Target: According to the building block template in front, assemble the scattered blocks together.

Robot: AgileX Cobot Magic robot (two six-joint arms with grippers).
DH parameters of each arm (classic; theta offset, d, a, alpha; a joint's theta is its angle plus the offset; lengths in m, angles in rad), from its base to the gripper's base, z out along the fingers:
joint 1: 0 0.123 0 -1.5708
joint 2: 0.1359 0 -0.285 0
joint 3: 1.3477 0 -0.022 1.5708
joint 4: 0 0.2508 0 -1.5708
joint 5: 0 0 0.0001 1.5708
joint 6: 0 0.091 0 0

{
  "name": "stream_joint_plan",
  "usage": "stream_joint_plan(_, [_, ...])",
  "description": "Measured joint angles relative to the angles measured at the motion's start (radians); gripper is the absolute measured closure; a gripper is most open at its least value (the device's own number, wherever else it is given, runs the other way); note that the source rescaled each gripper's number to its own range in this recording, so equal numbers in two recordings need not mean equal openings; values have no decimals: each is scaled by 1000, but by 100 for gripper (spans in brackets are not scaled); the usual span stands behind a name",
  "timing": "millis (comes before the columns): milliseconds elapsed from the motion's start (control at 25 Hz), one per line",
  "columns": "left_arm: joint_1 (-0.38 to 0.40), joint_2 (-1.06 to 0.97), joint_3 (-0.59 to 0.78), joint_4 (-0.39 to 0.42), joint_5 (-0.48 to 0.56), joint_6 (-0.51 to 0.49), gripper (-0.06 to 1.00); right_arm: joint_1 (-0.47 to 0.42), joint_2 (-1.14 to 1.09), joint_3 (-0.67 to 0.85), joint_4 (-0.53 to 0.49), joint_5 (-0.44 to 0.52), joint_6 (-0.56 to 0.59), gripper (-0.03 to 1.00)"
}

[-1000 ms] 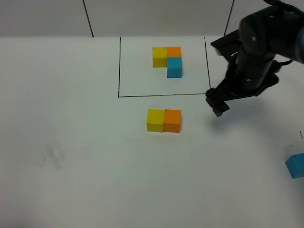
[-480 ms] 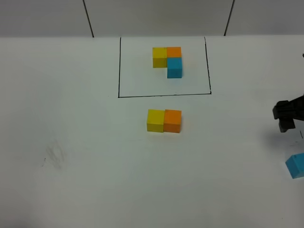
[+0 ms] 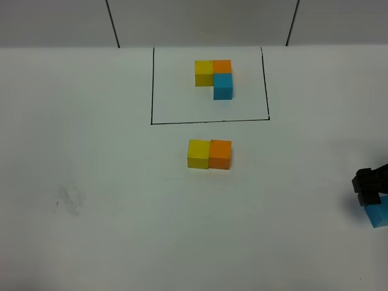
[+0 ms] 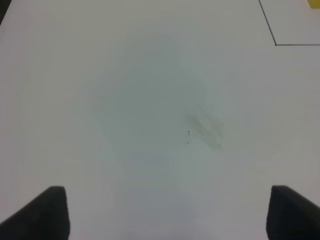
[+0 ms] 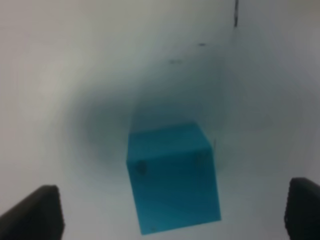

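Observation:
The template of a yellow, an orange and a blue block (image 3: pixel 214 77) stands inside the black outlined square. In front of it a loose yellow block (image 3: pixel 198 153) touches a loose orange block (image 3: pixel 220 154). A loose blue block (image 3: pixel 378 214) lies at the right edge, also in the right wrist view (image 5: pixel 172 176). My right gripper (image 5: pixel 172 215) is open and hovers over the blue block, its fingers (image 3: pixel 367 185) apart on either side. My left gripper (image 4: pixel 167 212) is open and empty over bare table.
The black outline (image 3: pixel 209 122) marks the template area at the back. A faint grey smudge (image 3: pixel 70 199) marks the table at the left, also in the left wrist view (image 4: pixel 205 127). The head picture's right edge is close to the blue block.
My right arm has swung from beside the outlined square to the right and toward the front, down to the blue block at the right edge. The blocks have not moved.

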Motion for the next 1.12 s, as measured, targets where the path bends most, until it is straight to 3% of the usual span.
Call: stream_joint_plan(1120, [0, 0, 0, 0, 0, 0, 27, 0, 167, 8, -2, -59, -1, 26])
